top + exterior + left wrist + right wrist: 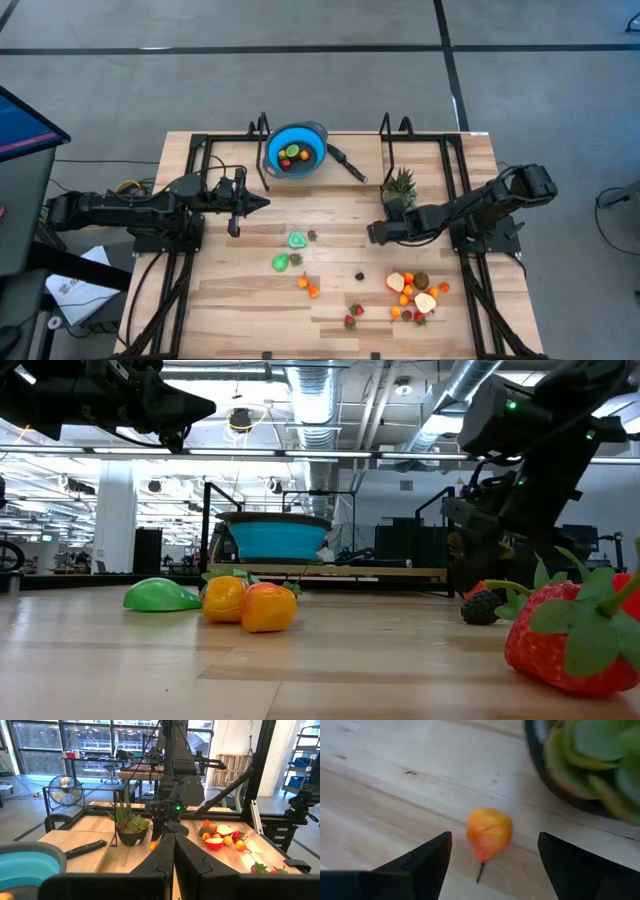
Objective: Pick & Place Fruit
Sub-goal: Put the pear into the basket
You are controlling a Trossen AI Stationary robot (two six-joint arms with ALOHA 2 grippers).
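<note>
The wooden table (pixel 330 215) fills the middle of the high view, its 6 o'clock edge cut off by the frame. At 12 o'clock sits the blue bowl (pixel 296 150) with fruit pieces inside, too small to name. The potted plant (pixel 400 186) stands toward 2 o'clock, just beside the right arm.

The left gripper (pixel 262 203) hangs at about 10 o'clock, fingers pressed together and holding nothing. The right gripper (pixel 492 851) is low near the table's middle right, jaws spread wide around a small orange fruit (pixel 489 833) – the fruit lies on the wood between the fingers, apart from both. In the high view that piece is hidden under the gripper.

The other fruit (pixel 415 290) is scattered from 6 to 4 o'clock – green pieces near centre, strawberries and orange bits lower.
</note>
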